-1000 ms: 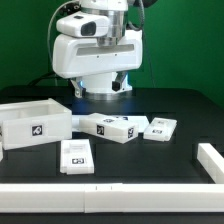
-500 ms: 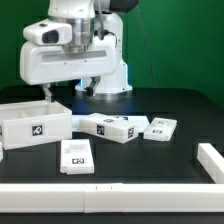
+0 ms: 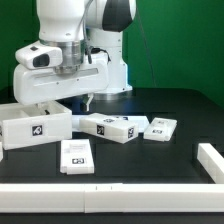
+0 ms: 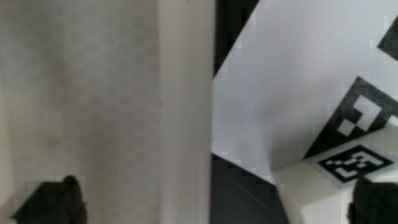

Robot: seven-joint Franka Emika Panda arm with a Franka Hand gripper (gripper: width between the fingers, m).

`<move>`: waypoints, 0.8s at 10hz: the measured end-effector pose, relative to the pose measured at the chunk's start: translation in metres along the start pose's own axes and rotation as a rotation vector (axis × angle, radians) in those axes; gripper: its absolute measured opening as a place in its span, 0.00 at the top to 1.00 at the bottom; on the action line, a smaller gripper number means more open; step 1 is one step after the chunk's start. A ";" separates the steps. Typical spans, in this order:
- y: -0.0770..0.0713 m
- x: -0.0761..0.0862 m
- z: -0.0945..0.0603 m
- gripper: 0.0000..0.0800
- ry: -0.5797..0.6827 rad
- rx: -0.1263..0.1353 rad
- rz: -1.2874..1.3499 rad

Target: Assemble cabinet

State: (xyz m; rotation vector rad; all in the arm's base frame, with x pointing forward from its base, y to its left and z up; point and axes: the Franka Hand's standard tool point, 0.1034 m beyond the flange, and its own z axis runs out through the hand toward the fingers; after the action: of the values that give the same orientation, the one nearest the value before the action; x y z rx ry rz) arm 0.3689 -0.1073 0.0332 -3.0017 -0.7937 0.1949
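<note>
Approach to grasp, by all appearance: with jaws open and empty over the cabinet box frame (image 3: 35,122) standing at the exterior view's left of the surface (image 3: 185,110), descend squarely astride one wall, then close, clear of the loose drawer blocks (image 3: 110,127) nearby.

Nearly everything's white here: the box frame (image 3: 20,125), the middle block (image 3: 110,127), the right block (image 3: 160,128) and the front block (image 3: 76,156), each with a black-and-white square tag (image 3: 38,128), blocky black patterns on white. Table (image 3: 185,105) is black, backdrop (image 3: 180,40) bright green, robot arm (image 3: 60,60) white, the rail (image 3: 212,160) white too. The gripper (image 4: 217,200) has black fingertips (image 4: 54,203)
</note>
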 end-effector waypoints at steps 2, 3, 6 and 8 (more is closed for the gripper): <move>0.000 0.000 0.000 0.49 -0.001 0.001 0.000; 0.000 0.000 0.000 0.49 -0.001 0.001 0.000; 0.012 0.002 0.001 0.89 0.009 -0.013 -0.049; 0.012 0.002 0.001 0.89 0.009 -0.013 -0.049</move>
State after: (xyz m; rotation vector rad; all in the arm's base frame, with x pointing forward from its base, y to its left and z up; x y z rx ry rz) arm 0.3763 -0.1163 0.0309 -2.9898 -0.8696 0.1759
